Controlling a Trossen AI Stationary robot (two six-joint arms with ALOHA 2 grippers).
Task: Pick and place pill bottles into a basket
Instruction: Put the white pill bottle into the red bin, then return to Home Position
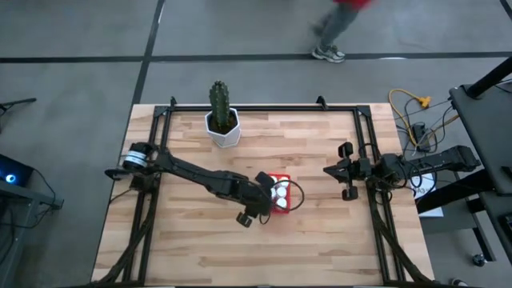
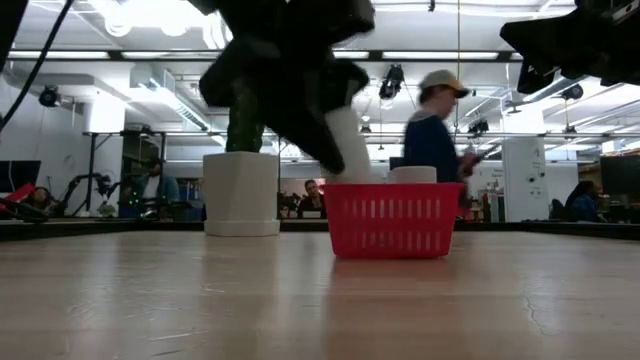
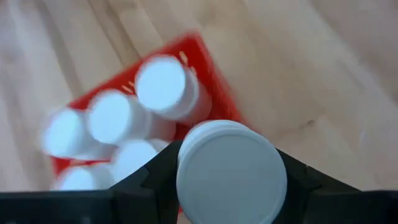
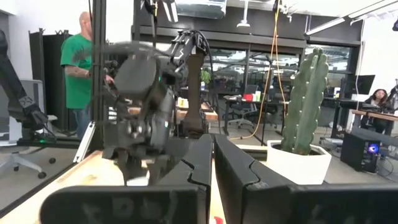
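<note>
The red basket (image 1: pixel 282 194) stands mid-table and also shows in the low view (image 2: pixel 390 220). Several white pill bottles (image 3: pixel 115 118) stand inside it, caps up; one cap (image 2: pixel 413 175) shows above its rim. My left gripper (image 1: pixel 266 200) is over the basket's left end, shut on one more pill bottle (image 3: pixel 230 171), which the low view shows white and slanted (image 2: pixel 345 140). My right gripper (image 1: pixel 340 170) waits at the table's right side, its fingers (image 4: pixel 211 168) shut and empty. My left gripper pinches the pill bottle between its two fingers (image 3: pixel 155 180), on opposite sides just under the round cap (image 3: pixel 230 171). The fingers come from above, slanting down. The bottle is tilted, cap toward the wrist, its lower end (image 2: pixel 352 172) down at the basket's rim.
A white hexagonal pot with a green cactus (image 1: pixel 222 120) stands at the table's far side, left of centre. Black frame rails (image 1: pixel 156 160) run along the table's edges. A person (image 1: pixel 336 32) walks beyond the far edge. Bare wood lies near the front edge.
</note>
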